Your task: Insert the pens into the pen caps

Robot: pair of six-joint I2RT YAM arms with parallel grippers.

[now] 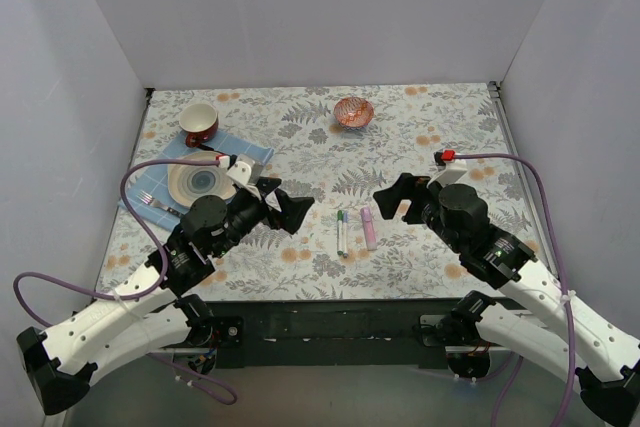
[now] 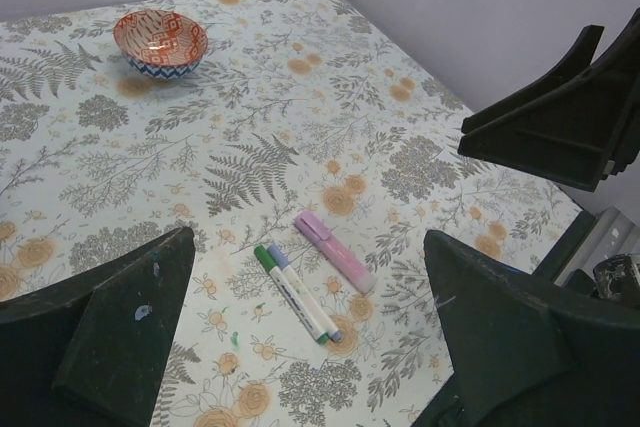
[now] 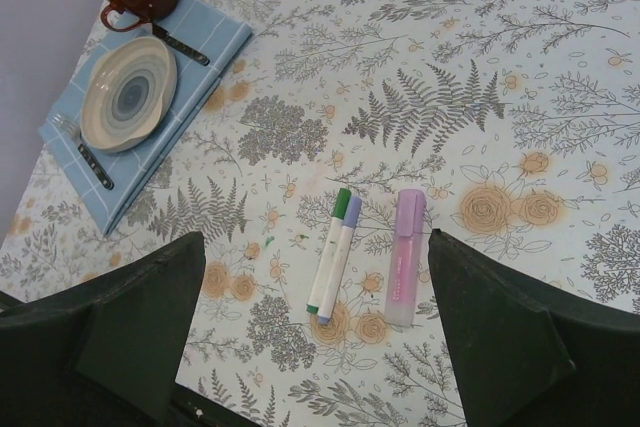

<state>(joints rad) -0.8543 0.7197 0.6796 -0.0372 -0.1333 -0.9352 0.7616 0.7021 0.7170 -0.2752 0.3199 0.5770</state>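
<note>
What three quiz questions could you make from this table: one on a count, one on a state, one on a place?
1. How many pens are there?
A) one
B) three
C) five

2. How do the left gripper and the right gripper stand?
A) both open and empty
B) both shut on pens
C) one open, one shut

3. Where is the plate?
A) between the pens
B) in the left gripper
C) on the blue cloth

Answers:
1. B, since two slim white pens lie side by side with a pink marker next to them.
2. A, since each wrist view shows its fingers spread wide with nothing between them.
3. C, since the plate rests on the cloth far from the pens.
</note>
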